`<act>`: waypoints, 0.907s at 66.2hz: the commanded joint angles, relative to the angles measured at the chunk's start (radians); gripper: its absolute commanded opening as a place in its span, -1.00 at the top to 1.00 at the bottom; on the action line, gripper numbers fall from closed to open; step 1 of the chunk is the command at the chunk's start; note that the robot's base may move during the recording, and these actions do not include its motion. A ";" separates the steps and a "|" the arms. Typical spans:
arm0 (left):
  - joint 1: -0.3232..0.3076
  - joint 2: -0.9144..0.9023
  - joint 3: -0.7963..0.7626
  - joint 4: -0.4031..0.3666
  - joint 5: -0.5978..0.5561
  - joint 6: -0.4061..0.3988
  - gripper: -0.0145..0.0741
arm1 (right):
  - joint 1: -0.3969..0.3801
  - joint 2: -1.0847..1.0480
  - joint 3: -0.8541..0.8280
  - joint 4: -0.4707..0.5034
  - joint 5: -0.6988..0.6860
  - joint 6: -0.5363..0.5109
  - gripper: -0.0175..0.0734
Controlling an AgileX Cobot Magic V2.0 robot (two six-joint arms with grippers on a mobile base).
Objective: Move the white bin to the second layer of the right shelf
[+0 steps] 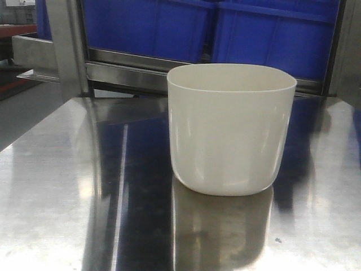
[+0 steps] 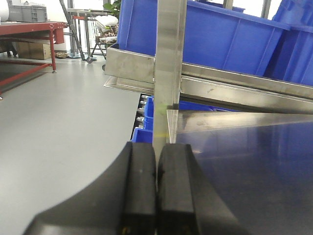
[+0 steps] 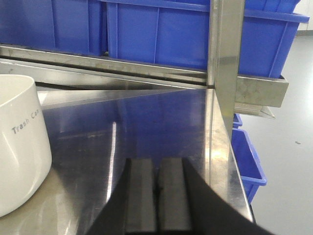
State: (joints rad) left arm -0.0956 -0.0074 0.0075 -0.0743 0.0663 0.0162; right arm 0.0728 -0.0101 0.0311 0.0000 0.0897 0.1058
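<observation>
The white bin (image 1: 231, 130) stands upright on the steel table (image 1: 67, 192), a little right of centre in the front view. The right wrist view catches its side (image 3: 19, 152) at the left edge, with faint grey lettering. My right gripper (image 3: 156, 166) is shut and empty, low over the table to the right of the bin and apart from it. Over the table's left corner my left gripper (image 2: 156, 149) is shut with nothing between its fingers; the bin is out of its view. The right shelf second layer with rollers does not show.
Blue crates (image 1: 225, 28) fill a steel shelf level right behind the table. A steel upright (image 2: 168, 68) rises at the table's left corner, another steel upright (image 3: 226, 54) at the right corner. Lower blue crates (image 3: 249, 161) sit beside the table's right edge. Grey floor (image 2: 63, 117) lies to the left.
</observation>
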 commanded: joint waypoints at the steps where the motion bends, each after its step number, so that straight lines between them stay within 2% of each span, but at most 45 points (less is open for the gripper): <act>1: -0.006 -0.002 0.037 -0.001 -0.086 -0.007 0.48 | -0.005 -0.020 -0.018 -0.008 -0.082 0.002 0.51; 60: -0.006 -0.002 0.037 -0.001 -0.086 -0.007 0.48 | -0.005 -0.020 -0.018 -0.008 -0.082 0.002 0.51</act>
State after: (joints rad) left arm -0.0956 -0.0074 0.0075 -0.0743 0.0663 0.0162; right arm 0.0728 -0.0101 0.0311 0.0000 0.0897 0.1058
